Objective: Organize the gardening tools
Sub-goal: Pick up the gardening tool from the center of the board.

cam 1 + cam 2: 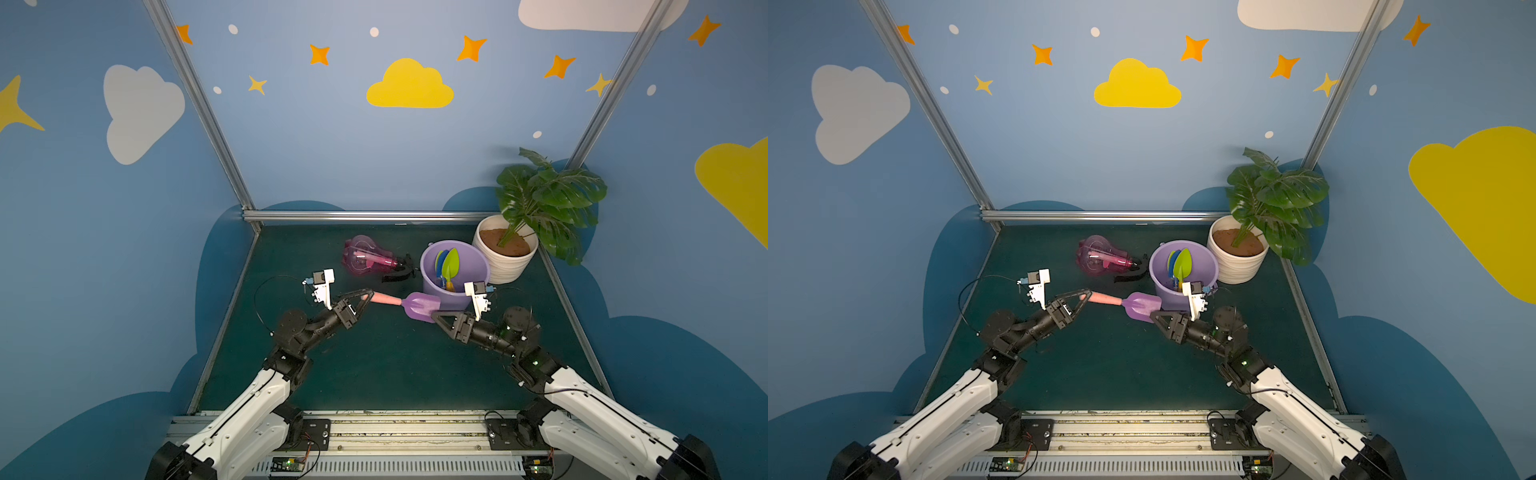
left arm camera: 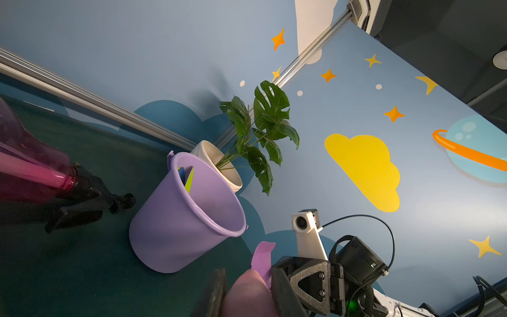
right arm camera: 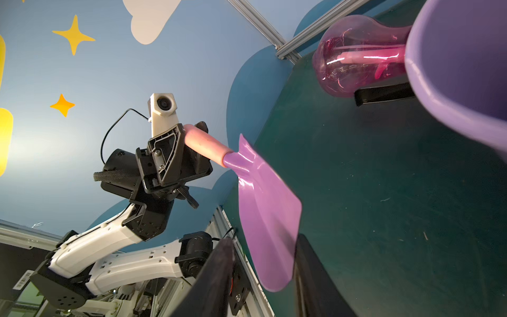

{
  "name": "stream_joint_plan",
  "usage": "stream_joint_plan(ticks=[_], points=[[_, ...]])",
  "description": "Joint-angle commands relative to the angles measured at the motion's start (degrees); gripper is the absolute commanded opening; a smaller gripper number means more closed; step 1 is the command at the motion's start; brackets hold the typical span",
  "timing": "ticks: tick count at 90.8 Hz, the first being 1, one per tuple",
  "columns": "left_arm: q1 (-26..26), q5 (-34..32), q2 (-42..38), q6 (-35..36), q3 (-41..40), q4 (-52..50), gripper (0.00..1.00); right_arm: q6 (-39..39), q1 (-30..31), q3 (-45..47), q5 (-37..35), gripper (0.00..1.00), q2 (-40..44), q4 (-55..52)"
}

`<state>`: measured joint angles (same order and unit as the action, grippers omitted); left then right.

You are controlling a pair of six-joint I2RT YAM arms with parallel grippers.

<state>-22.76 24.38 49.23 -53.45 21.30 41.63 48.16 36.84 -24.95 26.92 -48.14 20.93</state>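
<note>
two tools meet on the purple shovel (image 1: 420, 304), likely light and stiff: left tool (image 1: 367, 294) clamped on its pink handle (image 1: 386, 298), right tool (image 1: 434, 314) straddling the slick blade, grip unclear; handle seems surer.

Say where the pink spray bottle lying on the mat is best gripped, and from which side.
Probably the narrow neck of the pink spray bottle, behind the black trigger head, coming down from above with jaws across it. The bottle lies on its side, its bulb body looks too wide and rounded, and the lilac bucket stands close at the trigger end.
</note>
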Motion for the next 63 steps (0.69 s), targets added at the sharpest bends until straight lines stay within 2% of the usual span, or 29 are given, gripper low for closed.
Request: stream_joint_plan(ticks=[1, 22, 34, 46, 50, 55, 63], points=[[0.0, 1.0, 0.4, -1.7, -0.5, 5.4, 0.06, 0.1, -0.2, 0.2, 1.2, 0.32, -0.2, 3.2], [-0.1, 1.4, 2.4, -3.8, -1.3, 8.9, 0.06, 0.2, -0.2, 0.2, 1.1, 0.20, 0.0, 3.8], [-0.1, 1.5, 3.0, -3.9, -1.6, 9.2, 0.06, 0.2, -0.2, 0.1, 1.2, 0.08, -0.1, 4.0], [-0.1, 1.3, 3.0, -3.4, -1.8, 9.1, 0.08, 0.1, -0.2, -0.2, 1.4, 0.00, 0.1, 3.8], [-0.1, 1.4, 2.9, -3.1, -2.0, 9.0, 0.13, 0.0, -0.3, -0.5, 1.5, 0.00, 0.3, 3.5], [-0.1, 1.4, 2.7, -2.6, -2.1, 8.5, 0.23, -0.4, -0.3, -0.9, 1.6, 0.00, 0.5, 2.7], [-0.1, 1.0, 2.1, -1.5, -2.4, 7.2, 0.52, -1.7, -0.4, -2.2, 1.2, 0.00, 1.2, -0.4]])
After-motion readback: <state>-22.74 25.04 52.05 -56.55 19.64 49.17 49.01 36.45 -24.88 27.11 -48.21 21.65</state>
